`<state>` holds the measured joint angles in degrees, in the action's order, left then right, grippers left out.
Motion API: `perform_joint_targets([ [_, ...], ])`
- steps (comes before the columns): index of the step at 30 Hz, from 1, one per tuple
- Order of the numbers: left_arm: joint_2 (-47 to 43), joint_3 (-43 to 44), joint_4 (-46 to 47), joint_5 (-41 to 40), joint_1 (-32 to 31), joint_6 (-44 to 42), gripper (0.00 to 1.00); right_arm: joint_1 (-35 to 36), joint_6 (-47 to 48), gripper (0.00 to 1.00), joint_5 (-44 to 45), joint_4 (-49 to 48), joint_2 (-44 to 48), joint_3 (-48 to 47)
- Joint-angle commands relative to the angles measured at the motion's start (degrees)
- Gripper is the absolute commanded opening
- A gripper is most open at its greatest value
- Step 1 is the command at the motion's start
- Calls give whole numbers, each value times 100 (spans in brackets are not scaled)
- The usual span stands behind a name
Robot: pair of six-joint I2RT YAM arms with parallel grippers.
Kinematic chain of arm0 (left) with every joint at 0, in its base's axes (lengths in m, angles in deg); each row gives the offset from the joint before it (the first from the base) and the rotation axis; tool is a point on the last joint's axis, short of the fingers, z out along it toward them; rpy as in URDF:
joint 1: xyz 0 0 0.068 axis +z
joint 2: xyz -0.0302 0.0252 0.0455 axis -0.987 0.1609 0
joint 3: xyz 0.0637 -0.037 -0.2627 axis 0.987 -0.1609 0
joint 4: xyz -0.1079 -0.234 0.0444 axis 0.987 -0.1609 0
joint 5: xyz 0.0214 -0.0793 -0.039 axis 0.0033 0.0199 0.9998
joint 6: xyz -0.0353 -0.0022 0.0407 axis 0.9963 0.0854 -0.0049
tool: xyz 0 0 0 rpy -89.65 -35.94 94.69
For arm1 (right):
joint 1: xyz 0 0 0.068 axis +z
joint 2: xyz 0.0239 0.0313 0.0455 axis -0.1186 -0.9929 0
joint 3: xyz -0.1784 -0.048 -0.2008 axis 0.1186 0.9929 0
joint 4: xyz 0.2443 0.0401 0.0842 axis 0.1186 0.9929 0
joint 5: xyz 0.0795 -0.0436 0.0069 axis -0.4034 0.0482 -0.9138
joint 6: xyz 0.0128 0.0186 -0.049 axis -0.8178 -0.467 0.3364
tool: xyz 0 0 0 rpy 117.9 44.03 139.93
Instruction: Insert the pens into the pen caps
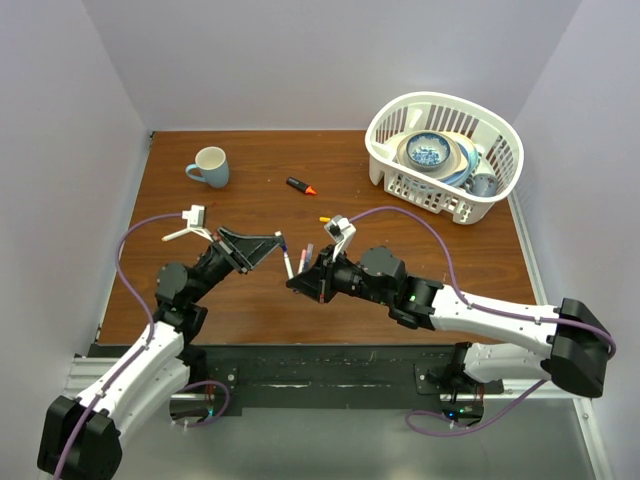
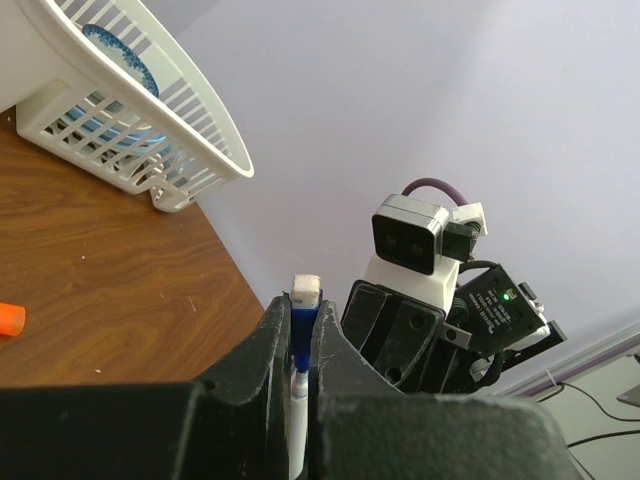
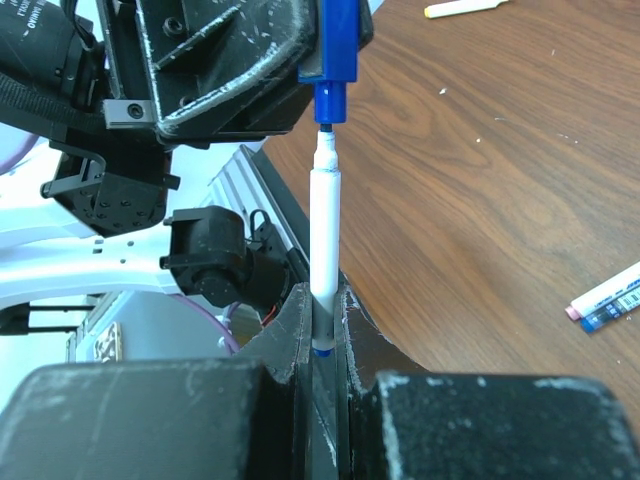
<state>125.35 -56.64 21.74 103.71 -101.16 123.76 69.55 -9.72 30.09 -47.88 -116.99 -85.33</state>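
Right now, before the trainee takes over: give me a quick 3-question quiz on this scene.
1. True or false: the white pen is fully seated in the blue cap.
2. Who holds what?
A) left fingers the cap, right fingers the pen
B) the reverse
C) both sets of fingers empty
3. Fill in: the bowls sit in the white ___.

Key: 1 false, only the tip meets the cap's mouth; 2 A; 3 basket.
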Motion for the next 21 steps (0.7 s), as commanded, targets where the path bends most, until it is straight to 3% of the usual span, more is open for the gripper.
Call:
perform_joint_targets([
  [1, -159, -30, 42, -19, -40, -104, 0, 28, 36, 0, 111, -90, 68, -291],
  [14, -432, -65, -511, 77, -84, -262, 0, 28, 97, 0, 190, 68, 156, -476],
  [21, -213, 127, -888, 542, -128, -517, 0, 28, 352, 0, 392, 463, 200, -757],
])
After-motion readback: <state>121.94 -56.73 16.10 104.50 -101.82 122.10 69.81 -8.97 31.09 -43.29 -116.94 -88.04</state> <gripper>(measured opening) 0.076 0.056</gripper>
